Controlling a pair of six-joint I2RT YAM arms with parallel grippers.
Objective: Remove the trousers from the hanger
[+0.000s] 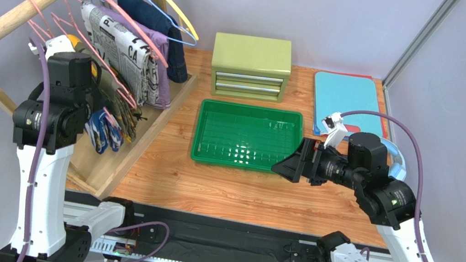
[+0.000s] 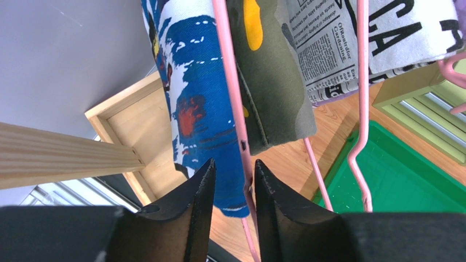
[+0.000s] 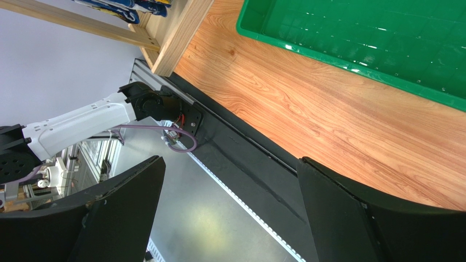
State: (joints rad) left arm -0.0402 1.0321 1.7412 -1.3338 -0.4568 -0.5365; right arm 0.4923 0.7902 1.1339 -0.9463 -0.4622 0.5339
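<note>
The blue splotch-print trousers (image 2: 197, 109) hang folded over a thin pink wire hanger (image 2: 232, 82) at the near end of the rack; in the top view they show beside my left wrist (image 1: 104, 131). My left gripper (image 2: 232, 164) is at the hanger wire with its jaws a narrow gap apart. The trousers' edge and the pink wire lie in that gap, the wire close to the right finger (image 2: 273, 207). From above, the left gripper (image 1: 94, 110) is mostly hidden by its arm. My right gripper (image 3: 229, 159) is wide open and empty, hovering by the tray's near right corner (image 1: 286, 167).
An olive camouflage garment (image 2: 273, 82) and a newspaper-print garment (image 1: 123, 45) hang on other pink hangers right beside the trousers. The wooden rack rail (image 1: 32, 4) slants over the left side. A green tray (image 1: 249, 137), a green drawer box (image 1: 251, 66) and a blue board (image 1: 348, 100) are on the table.
</note>
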